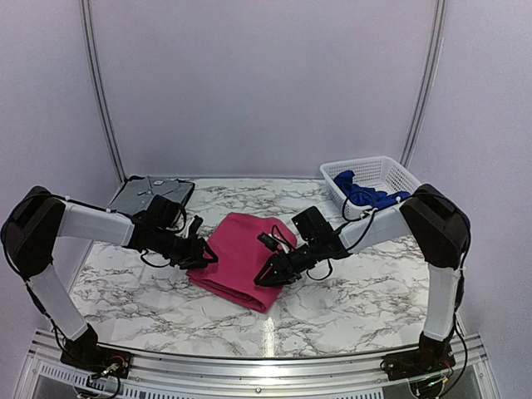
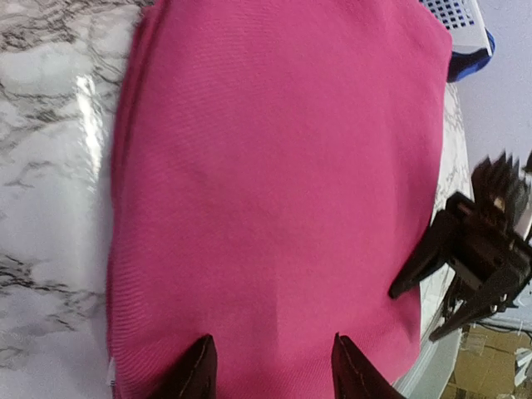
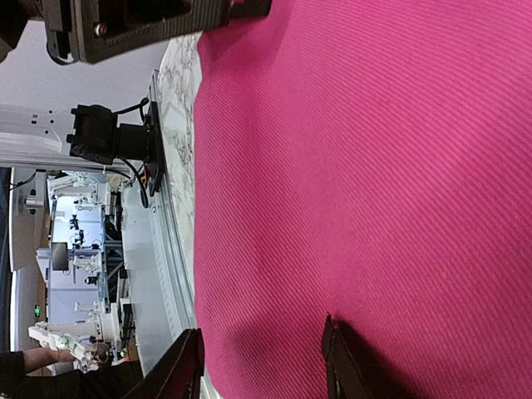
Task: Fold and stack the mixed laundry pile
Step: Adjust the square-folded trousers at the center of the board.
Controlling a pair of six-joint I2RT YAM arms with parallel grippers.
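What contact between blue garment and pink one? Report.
Apart. Top view: blue garment sits in the white basket, bare table separating it from the pink garment.

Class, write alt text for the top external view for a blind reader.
A folded pink garment lies on a marble table, the left hand and right hand at its side edges. A blue garment sits in a basket back right; a tray back left.

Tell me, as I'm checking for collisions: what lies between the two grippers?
The folded magenta-pink garment lies between the left gripper and the right gripper; the top view shows it best.
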